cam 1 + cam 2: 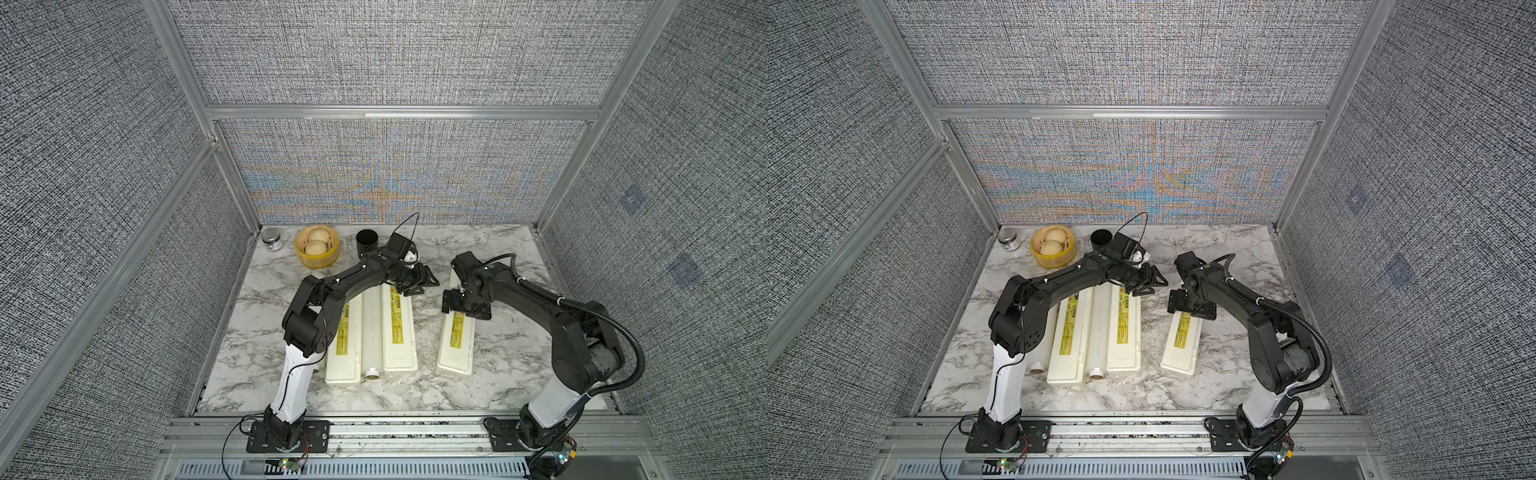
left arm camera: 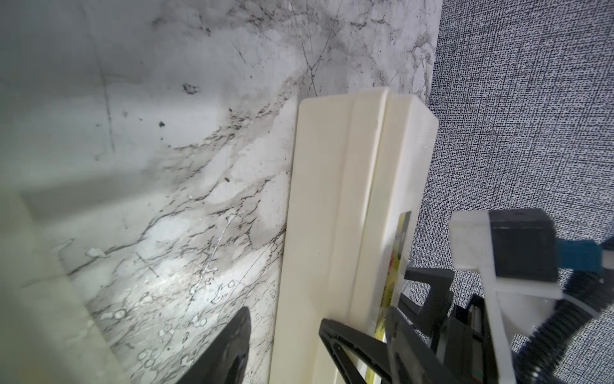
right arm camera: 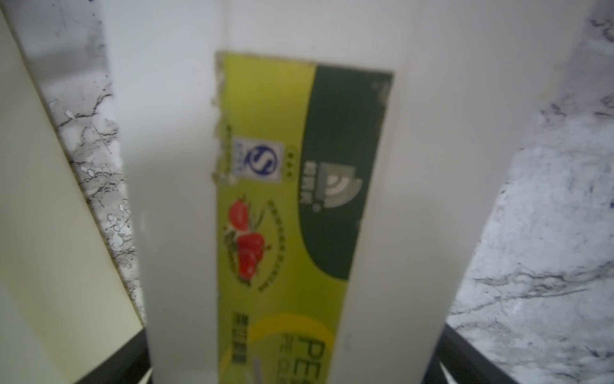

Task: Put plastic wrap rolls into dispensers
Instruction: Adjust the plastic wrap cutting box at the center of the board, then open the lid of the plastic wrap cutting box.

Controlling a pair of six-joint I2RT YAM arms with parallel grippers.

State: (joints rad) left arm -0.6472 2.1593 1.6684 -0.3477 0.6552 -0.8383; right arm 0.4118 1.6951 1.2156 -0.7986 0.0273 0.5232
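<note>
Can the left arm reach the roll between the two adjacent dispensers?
Probably: the roll lies uncovered, with the left gripper open near its far end, but the dispensers flanking it leave little finger room.
</note>
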